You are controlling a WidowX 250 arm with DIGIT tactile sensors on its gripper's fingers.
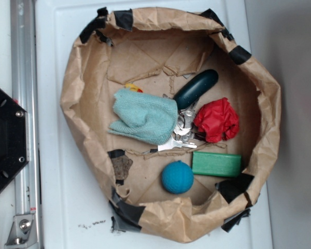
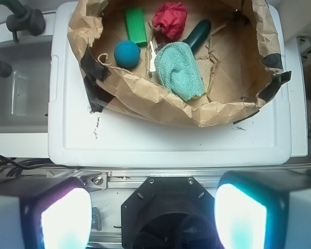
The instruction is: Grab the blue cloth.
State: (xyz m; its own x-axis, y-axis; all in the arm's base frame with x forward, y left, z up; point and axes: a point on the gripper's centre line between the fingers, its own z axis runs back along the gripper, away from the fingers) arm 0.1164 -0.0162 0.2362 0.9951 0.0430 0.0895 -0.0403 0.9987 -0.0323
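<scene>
The tool [image 2: 153, 218], fingers [image 2: 65, 218] wide apart and empty, hangs short of the paper-lined basin [image 2: 145, 98]; inside it, the blue cloth [image 2: 182, 70] drapes over a metal can opener, top exposed for grasping.

Blue ball [image 1: 177, 177], green block [image 1: 216, 164], red wad [image 1: 217, 120] (crumpled), paper-lined bin [image 1: 75, 98]

I see the paper basin [image 1: 83, 98] sitting on the desk [image 1: 52, 207]. Inside it, in the exterior view, the cloth [image 1: 145, 115] lies left of centre, partly over a can opener [image 1: 189, 111] just to its right. The wad of fabric [image 1: 216, 120] lies right of that tool. Below them the ball [image 1: 177, 177] sits left of the block [image 1: 216, 164], close beside it.
</scene>
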